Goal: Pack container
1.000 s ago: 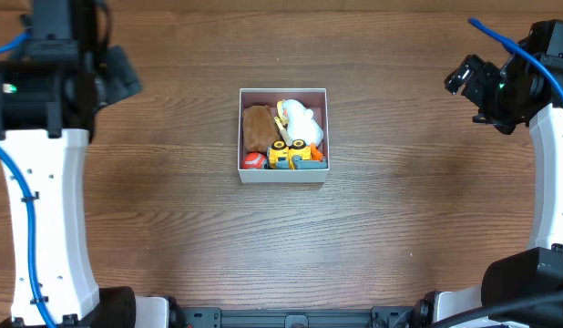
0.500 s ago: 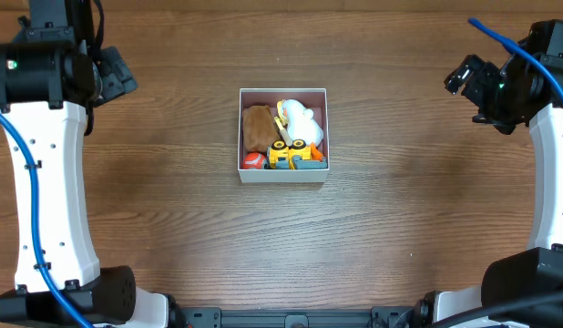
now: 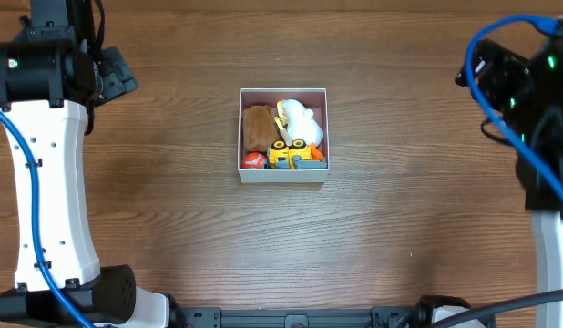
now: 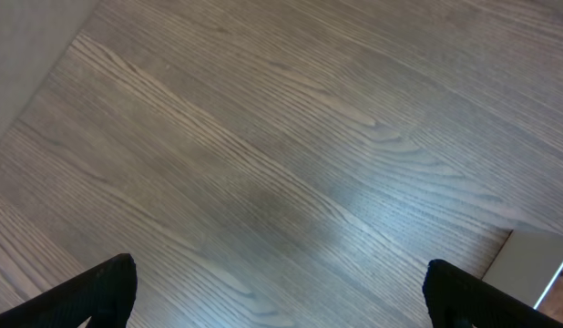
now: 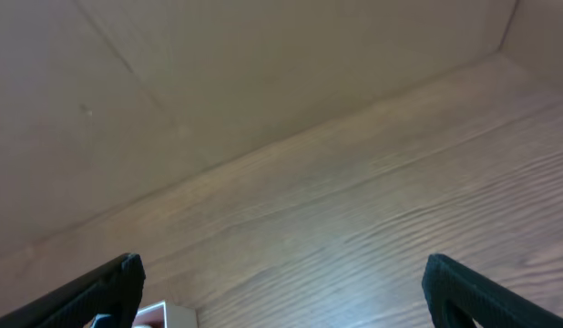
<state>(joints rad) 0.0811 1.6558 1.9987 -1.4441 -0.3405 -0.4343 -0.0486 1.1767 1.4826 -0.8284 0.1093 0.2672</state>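
The container (image 3: 283, 176), a square white box with a pink inside, sits at the table's middle. It holds a brown plush (image 3: 258, 128), a white plush (image 3: 301, 120), a yellow toy truck (image 3: 289, 153) and a red ball (image 3: 253, 160). My left gripper (image 4: 280, 266) is open and empty over bare wood at the far left; the container's corner (image 4: 535, 264) shows at its right. My right gripper (image 5: 281, 262) is open and empty at the far right, with the container's corner (image 5: 165, 316) at the lower left. In the overhead view the right arm (image 3: 514, 87) is blurred.
The wooden table (image 3: 400, 237) spreads around the container. My left arm (image 3: 49, 164) runs down the left side. A plain wall (image 5: 218, 73) stands behind the table's far edge in the right wrist view.
The left arm has barely moved. The right arm has just swung and now appears blurred and larger. The container and toys have not moved.
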